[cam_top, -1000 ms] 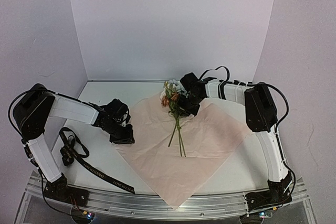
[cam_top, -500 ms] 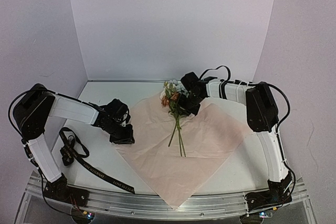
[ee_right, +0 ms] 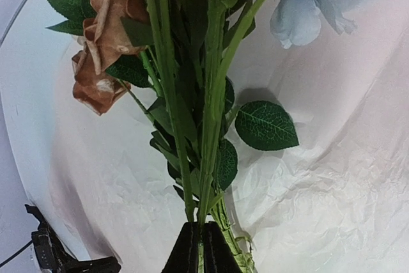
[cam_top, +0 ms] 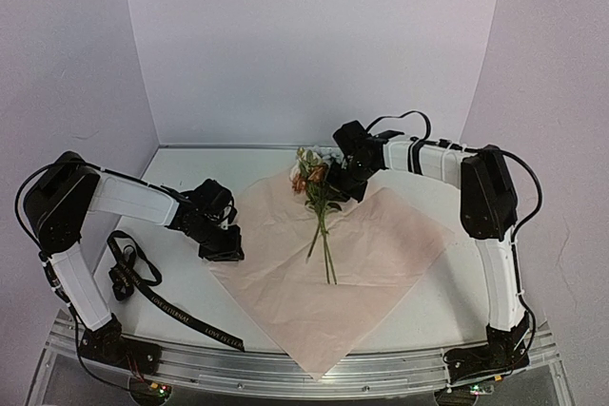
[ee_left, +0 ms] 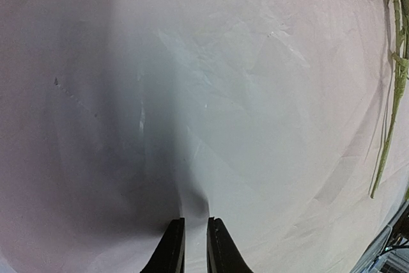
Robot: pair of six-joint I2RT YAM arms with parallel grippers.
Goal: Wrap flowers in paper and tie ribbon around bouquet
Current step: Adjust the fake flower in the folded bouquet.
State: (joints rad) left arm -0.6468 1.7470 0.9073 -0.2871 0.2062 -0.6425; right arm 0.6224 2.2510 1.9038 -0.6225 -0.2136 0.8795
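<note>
The pale pink paper [cam_top: 366, 263] lies spread as a diamond on the table. The flowers [cam_top: 314, 180] rest on its far part, blooms toward the back wall, thin stems [cam_top: 327, 254] trailing toward me. My right gripper [cam_top: 336, 187] is shut on the stems just below the blooms; in the right wrist view its fingertips [ee_right: 200, 227] pinch the green stems [ee_right: 208, 126] over the paper [ee_right: 319, 190]. My left gripper [cam_top: 226, 249] sits at the paper's left corner, fingers [ee_left: 171, 247] nearly together with a raised fold of paper [ee_left: 255, 94] between them. The black ribbon [cam_top: 143, 284] lies loose at the left.
The white table [cam_top: 209, 164] is boxed in by lilac walls at the back and sides. A metal rail [cam_top: 238, 360] runs along the near edge, and the paper's near corner overhangs it. The ribbon's looped end lies next to the left arm's lower link.
The right gripper has closed fully on the stems, and the right arm's elbow has swung out to the right. The left arm, paper and ribbon have not moved.
</note>
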